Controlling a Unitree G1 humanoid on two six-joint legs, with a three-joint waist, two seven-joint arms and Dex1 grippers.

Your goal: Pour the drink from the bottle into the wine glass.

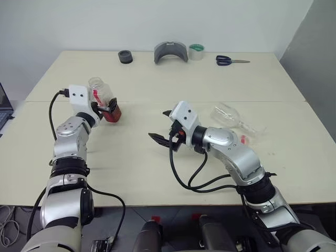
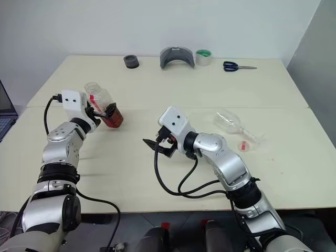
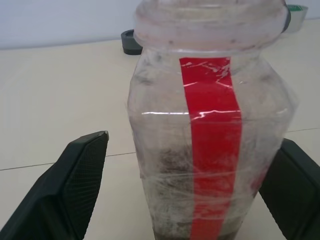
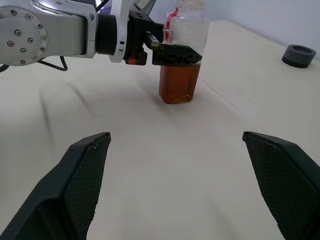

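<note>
The right gripper [image 1: 163, 137] is hanging over the middle of the table [image 1: 157, 173], nearest to the front edge. Its arm is bending in from the front right corner, and the gripper is pointing level toward the left side. Its two black fingers [image 4: 82, 180] are standing wide apart and are holding nothing. A black cable [image 1: 197, 181] is looping down beside the arm and hanging above the table top.

Behind that arm, near the right edge, the wine glass [image 2: 233, 125] is lying on its side. A small red and white cap [image 2: 243, 145] is lying just beside its stem.

Over by the left edge, the bottle [image 2: 103, 106] is standing upright on the table with no cap on it. The drink [image 4: 179, 84] is sitting low in it, amber brown. A red strip [image 3: 212, 150] is running down its side. The left gripper [image 2: 105, 111] is reaching level from the left, with the bottle between its fingers [image 3: 80, 175]. The fingers are spread wide, and a gap is showing between one finger and the bottle.

Along the far edge, a black ring [image 1: 125, 56], a grey curved piece [image 1: 170, 52], a roll of tape [image 1: 196, 51] and blue scissors [image 1: 230, 61] are lying in a row, well apart from both arms. The table is pale cream with a seam running across it. A plain white wall [image 1: 157, 21] is standing behind it.
</note>
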